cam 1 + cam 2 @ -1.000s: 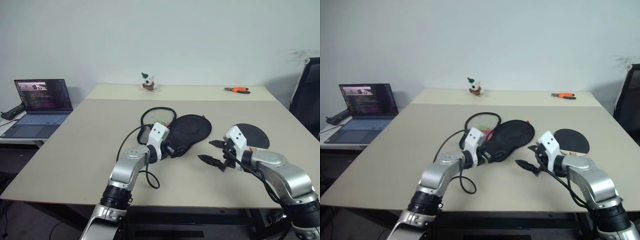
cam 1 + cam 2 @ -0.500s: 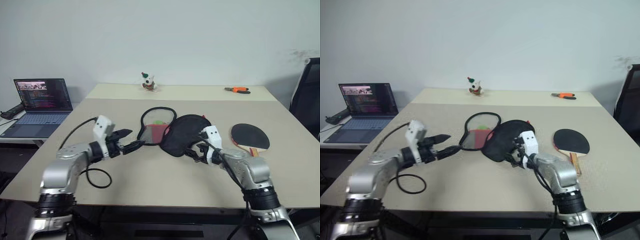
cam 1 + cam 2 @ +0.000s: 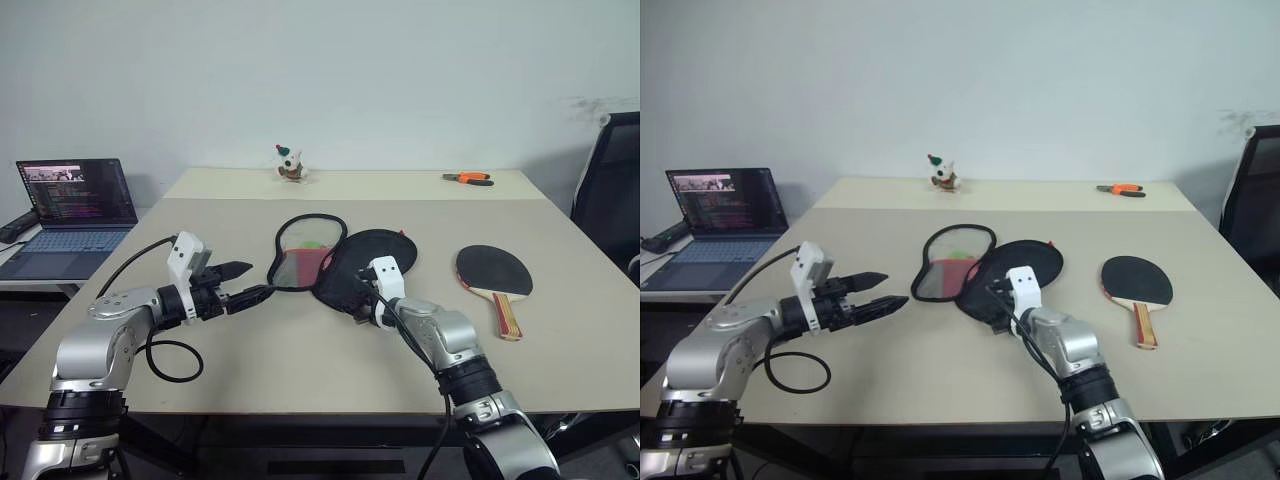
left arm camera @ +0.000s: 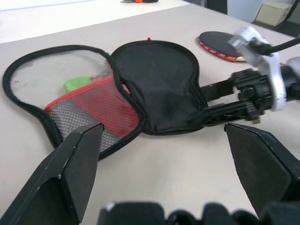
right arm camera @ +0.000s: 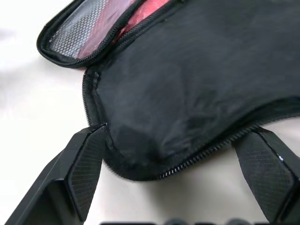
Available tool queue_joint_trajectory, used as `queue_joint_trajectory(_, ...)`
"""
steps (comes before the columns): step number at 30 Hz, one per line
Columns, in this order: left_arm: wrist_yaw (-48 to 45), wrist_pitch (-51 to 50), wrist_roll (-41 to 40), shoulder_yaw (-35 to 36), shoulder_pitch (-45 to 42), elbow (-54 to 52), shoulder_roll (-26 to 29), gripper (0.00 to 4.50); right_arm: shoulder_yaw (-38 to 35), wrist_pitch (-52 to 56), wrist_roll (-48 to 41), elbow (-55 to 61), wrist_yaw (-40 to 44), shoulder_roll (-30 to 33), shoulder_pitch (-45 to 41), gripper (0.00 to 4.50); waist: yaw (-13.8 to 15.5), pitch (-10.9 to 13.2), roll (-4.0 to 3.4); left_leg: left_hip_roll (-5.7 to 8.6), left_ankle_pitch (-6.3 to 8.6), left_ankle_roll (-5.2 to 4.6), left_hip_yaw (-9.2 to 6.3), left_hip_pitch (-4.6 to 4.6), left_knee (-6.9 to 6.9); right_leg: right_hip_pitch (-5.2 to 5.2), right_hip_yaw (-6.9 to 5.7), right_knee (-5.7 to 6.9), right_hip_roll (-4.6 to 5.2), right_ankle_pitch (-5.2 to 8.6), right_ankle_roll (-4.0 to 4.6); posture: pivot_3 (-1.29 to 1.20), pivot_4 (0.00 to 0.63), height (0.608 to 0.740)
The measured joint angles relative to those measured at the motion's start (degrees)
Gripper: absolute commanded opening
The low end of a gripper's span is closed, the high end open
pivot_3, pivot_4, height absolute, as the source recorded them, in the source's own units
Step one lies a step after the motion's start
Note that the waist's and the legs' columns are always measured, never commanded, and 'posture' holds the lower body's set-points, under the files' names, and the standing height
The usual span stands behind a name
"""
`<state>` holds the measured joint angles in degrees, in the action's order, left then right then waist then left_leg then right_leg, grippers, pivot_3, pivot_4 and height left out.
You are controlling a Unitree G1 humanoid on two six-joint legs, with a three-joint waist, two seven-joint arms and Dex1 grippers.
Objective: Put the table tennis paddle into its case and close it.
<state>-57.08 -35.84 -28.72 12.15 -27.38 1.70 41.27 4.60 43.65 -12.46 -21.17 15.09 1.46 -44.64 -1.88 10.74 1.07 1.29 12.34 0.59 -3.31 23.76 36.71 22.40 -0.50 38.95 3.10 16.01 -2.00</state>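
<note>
Case point(image 3: 345, 265) lies unzipped mid-table, limp fabric, best pinched at its stiffer zip rim, where right gripper point(image 3: 357, 297) straddles it with jaws wide; left gripper point(image 3: 243, 282) gapes empty; rigid, light paddle point(image 3: 492, 275) lies apart.

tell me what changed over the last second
The left gripper let go of the case and swung out to the robot's left, open. The right gripper left its spot near the table tennis paddle and came to the black flap's near edge, open astride it. The case now lies spread open. Paddle, pliers and laptop stayed.
</note>
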Motion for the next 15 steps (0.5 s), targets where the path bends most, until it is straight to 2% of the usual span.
queue_joint_trajectory(3, -1.52, -1.75, -2.13, 0.00, 0.78, -2.05, 0.84, 4.50, -0.03, -0.69, 0.04, -1.40, -0.18, -0.85, -0.37, 3.60, -0.04, 0.00, 0.00, 0.00, 0.00, 0.00, 0.01, 0.00, -0.02, 0.02, 0.02, 0.01, 0.00, 0.00, 0.00, 0.00, 0.150, 0.740)
queue_joint_trajectory(7, -4.41, -4.18, -5.17, 0.13, 2.83, -4.33, 4.18, 4.50, -1.32, -0.63, 0.02, -1.63, -1.15, -1.09, -0.40, 2.18, -0.10, 0.01, -0.02, -0.01, 0.00, 0.00, 0.03, 0.00, -0.06, 0.07, 0.04, 0.00, 0.00, 0.01, 0.02, 0.00, 0.150, 0.740)
queue_joint_trajectory(13, -5.36, -6.03, -8.39, 0.54, 3.37, -8.38, 5.40, 4.50, -4.05, 2.52, -1.35, -1.45, -1.47, -1.19, -0.63, 0.02, -0.06, 0.01, -0.02, 0.00, 0.00, 0.00, 0.03, 0.00, -0.07, 0.06, 0.05, -0.01, 0.02, 0.01, 0.02, 0.00, 0.150, 0.740)
queue_joint_trajectory(15, -5.29, -6.21, -8.97, 0.54, 3.38, -9.47, 5.43, 4.50, -5.01, 5.11, -2.56, -0.58, -1.15, -0.85, -1.09, 0.02, -0.04, 0.01, -0.02, 0.00, 0.00, 0.00, 0.03, 0.00, -0.08, 0.06, 0.04, -0.01, 0.02, 0.01, 0.02, 0.00, 0.150, 0.740)
